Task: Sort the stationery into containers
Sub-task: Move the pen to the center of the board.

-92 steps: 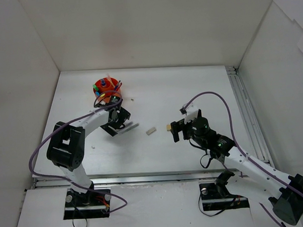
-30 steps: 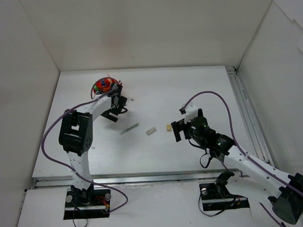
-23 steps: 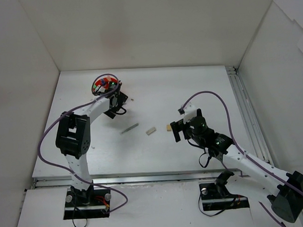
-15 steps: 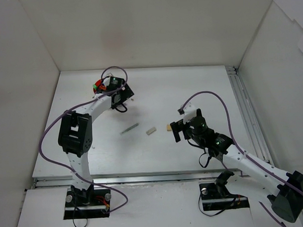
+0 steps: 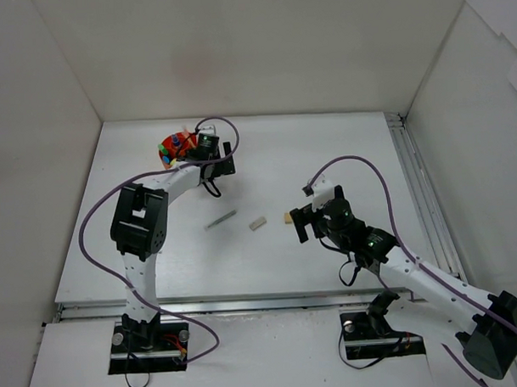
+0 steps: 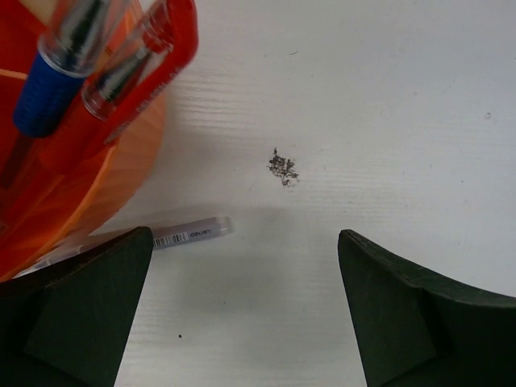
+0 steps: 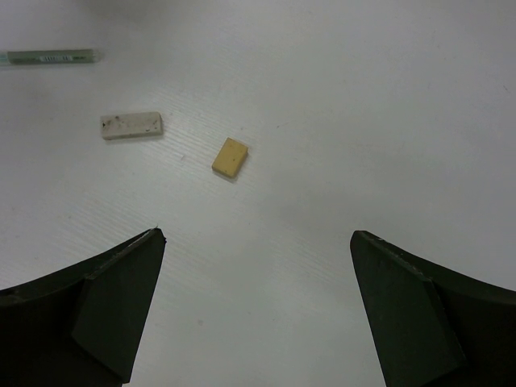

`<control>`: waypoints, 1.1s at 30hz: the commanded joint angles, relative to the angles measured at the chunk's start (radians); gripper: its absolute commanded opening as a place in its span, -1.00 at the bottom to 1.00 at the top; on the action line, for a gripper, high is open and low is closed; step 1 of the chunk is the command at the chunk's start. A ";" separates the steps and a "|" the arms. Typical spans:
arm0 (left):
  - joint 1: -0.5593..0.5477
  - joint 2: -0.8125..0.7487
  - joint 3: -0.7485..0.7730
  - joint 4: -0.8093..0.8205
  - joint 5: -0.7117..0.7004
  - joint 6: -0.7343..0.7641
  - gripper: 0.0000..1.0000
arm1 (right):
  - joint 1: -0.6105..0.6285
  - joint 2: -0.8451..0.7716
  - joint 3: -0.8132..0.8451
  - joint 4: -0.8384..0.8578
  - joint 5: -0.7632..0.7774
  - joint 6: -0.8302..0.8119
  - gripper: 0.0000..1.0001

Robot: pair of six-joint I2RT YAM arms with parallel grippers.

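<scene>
The orange organizer point(image 5: 172, 148) stands at the back left with several pens upright in it; in the left wrist view its wall point(image 6: 81, 169) fills the left, holding a blue-gripped pen point(image 6: 55, 90) and a red pen point(image 6: 153, 48). My left gripper point(image 5: 223, 161) is open and empty just right of the organizer, over a clear labelled pen point(image 6: 192, 234) lying at its foot. A grey pen point(image 5: 220, 219), a white eraser point(image 5: 258, 222) and a beige eraser point(image 5: 287, 216) lie mid-table. My right gripper point(image 5: 297, 223) is open and empty, just right of the beige eraser point(image 7: 230, 156).
White walls enclose the table on the left, back and right. A metal rail point(image 5: 415, 188) runs along the right side. A dark smudge point(image 6: 282, 168) marks the table ahead of the left gripper. The white eraser point(image 7: 131, 125) and grey pen point(image 7: 48, 56) lie beyond the right gripper.
My left gripper has gone from beside the grey pen back to the organizer and swung round to its right side. The grey pen stays on the table. The right arm has barely moved.
</scene>
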 commanded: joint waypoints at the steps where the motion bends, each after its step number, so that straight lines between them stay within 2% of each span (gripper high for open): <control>1: 0.005 -0.006 0.047 0.079 -0.023 0.063 0.88 | 0.003 0.014 0.046 0.058 0.002 -0.012 0.96; 7: 0.005 0.045 0.096 0.081 -0.008 0.056 0.89 | 0.002 0.005 0.041 0.056 -0.003 -0.012 0.96; 10: 0.005 0.053 0.116 0.029 -0.014 0.037 0.89 | 0.000 -0.001 0.038 0.056 -0.004 -0.013 0.96; 13: 0.005 0.016 0.072 0.024 0.003 0.008 0.89 | 0.002 0.000 0.040 0.057 -0.009 -0.013 0.96; 17: 0.005 -0.038 -0.060 0.050 0.027 -0.039 0.89 | 0.000 0.000 0.040 0.056 -0.016 -0.013 0.96; 26: -0.038 -0.039 -0.097 -0.013 0.009 -0.058 0.88 | 0.002 -0.023 0.029 0.051 -0.050 -0.013 0.96; 29: -0.060 -0.096 -0.135 -0.028 -0.005 -0.055 0.88 | 0.005 -0.049 0.021 0.051 -0.056 -0.013 0.96; 33: -0.069 -0.255 -0.175 -0.108 -0.069 -0.162 0.89 | 0.002 -0.052 0.021 0.053 -0.082 -0.013 0.96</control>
